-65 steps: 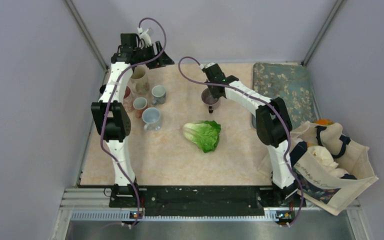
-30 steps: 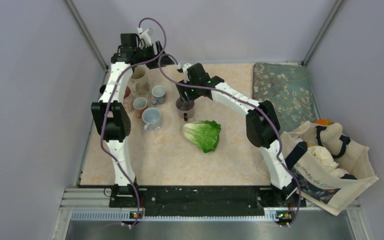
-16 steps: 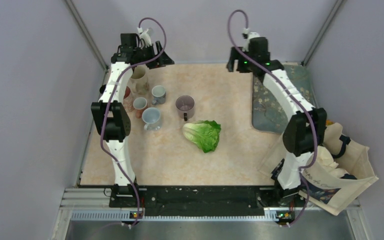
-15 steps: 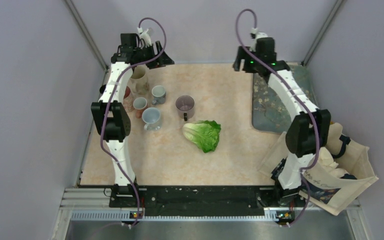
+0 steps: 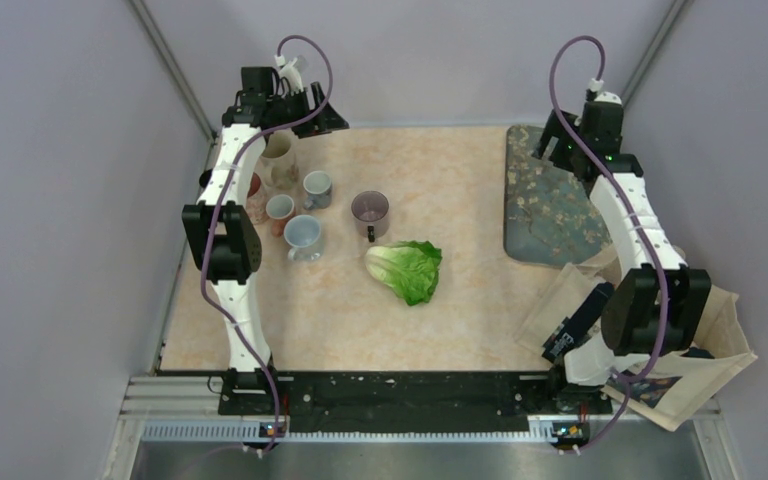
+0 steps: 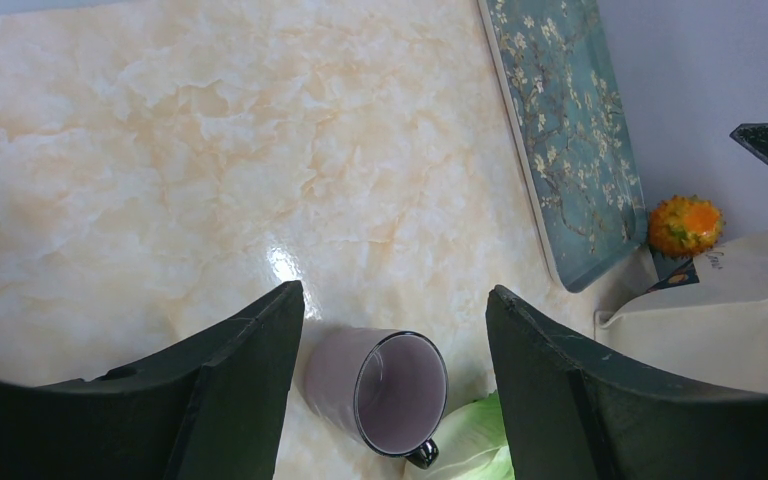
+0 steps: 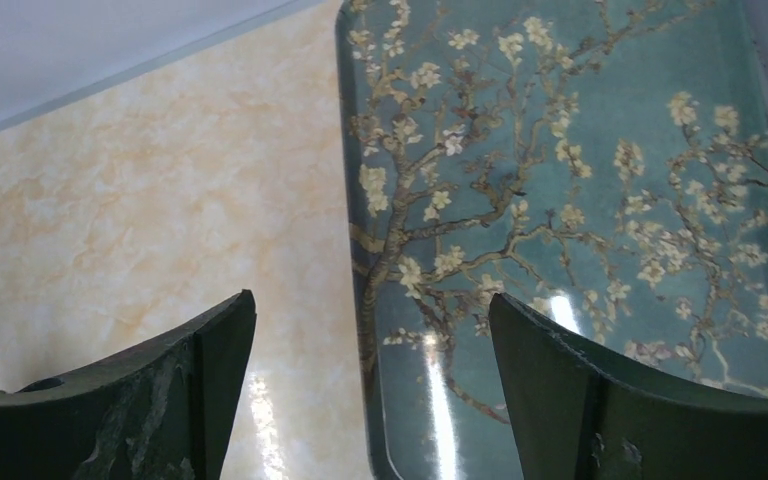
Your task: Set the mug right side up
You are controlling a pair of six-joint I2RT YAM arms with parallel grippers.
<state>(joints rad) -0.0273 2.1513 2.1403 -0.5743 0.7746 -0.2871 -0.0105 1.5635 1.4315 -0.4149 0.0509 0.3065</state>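
Observation:
The purple mug (image 5: 370,209) stands upright on the marble table, its mouth facing up and its dark handle toward the near side, just behind the lettuce. In the left wrist view the mug (image 6: 400,395) shows far below, between the fingers, touching neither. My left gripper (image 5: 323,118) (image 6: 395,295) hangs open at the back left, holding nothing. My right gripper (image 5: 558,142) (image 7: 370,300) is open and empty at the back right, above the left edge of the floral tray, well away from the mug.
A lettuce head (image 5: 407,270) lies mid-table. Several other mugs (image 5: 303,236) and a cream jug (image 5: 278,158) crowd the back left. A teal floral tray (image 5: 560,195) lies at the back right. A tote bag (image 5: 680,335) sits off the right edge.
The right arm carried the mug leftward, set it down upright behind the lettuce, let go, then swung away to the back right over the tray. The left arm stayed still.

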